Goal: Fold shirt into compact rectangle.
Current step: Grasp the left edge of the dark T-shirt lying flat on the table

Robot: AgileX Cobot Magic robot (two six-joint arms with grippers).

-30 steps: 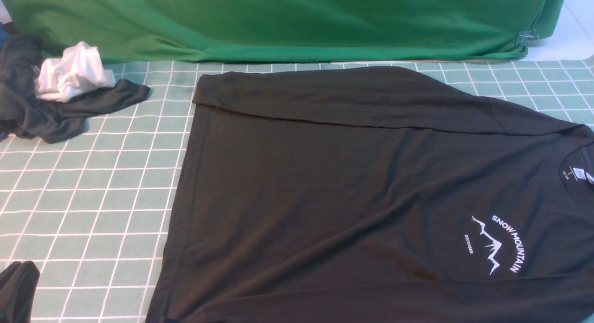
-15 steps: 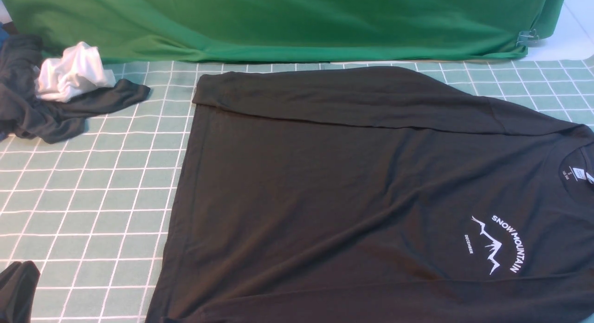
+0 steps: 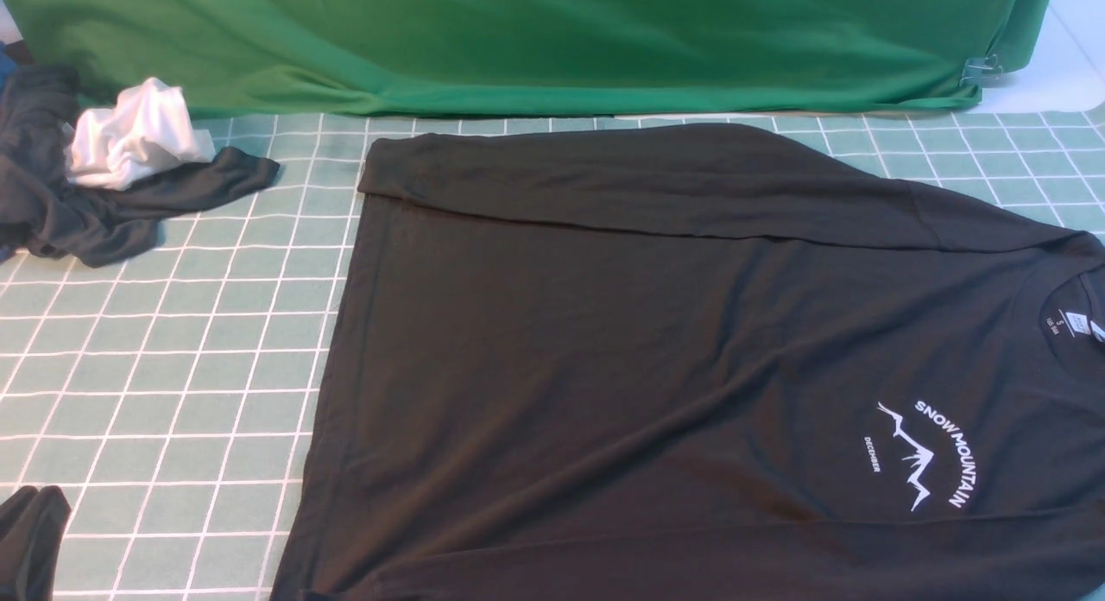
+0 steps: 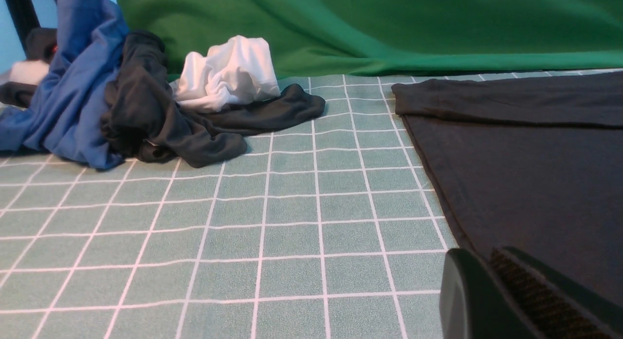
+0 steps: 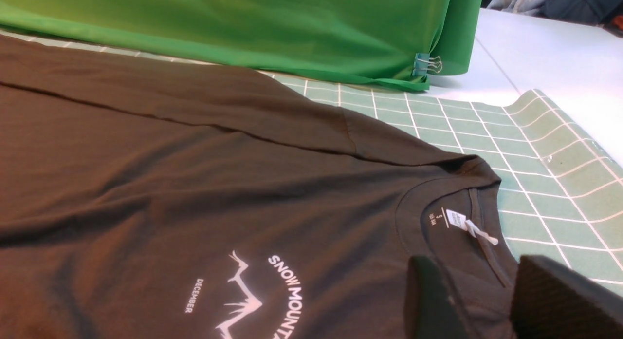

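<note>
Although a second has gone by, almost nothing has changed; the shirt (image 3: 647, 368) lies exactly as it did, and the left gripper at the near left corner has stayed where it was; I read this as a pause between folds, not a fold in progress.

The shirt is spread flat over the right and middle of the grid mat (image 3: 173, 368), collar to the robot's right and hem to its left; its far sleeve (image 3: 647, 178) is already laid back along the body, the chest print (image 3: 928, 454) faces up, and the near edge runs out of frame; the body itself is not yet folded, so most of the work remains.

The left gripper (image 4: 482, 266) has its jaws pressed together on nothing I can see, low over the mat just beside the hem; the right gripper (image 5: 479, 280) has its jaws apart and empty, poised by the collar near the neck tag (image 5: 457, 218).

The mat is pale green with white lines, and its right edge curls up off a white tabletop (image 5: 550, 51); a green backdrop cloth (image 3: 518, 40) hangs behind, pinned by a binder clip (image 3: 980, 68); at far left a dark grey garment (image 3: 86, 221), a white cloth (image 3: 134, 135) and a blue garment (image 4: 63, 95) lie heaped, well apart from the shirt.
</note>
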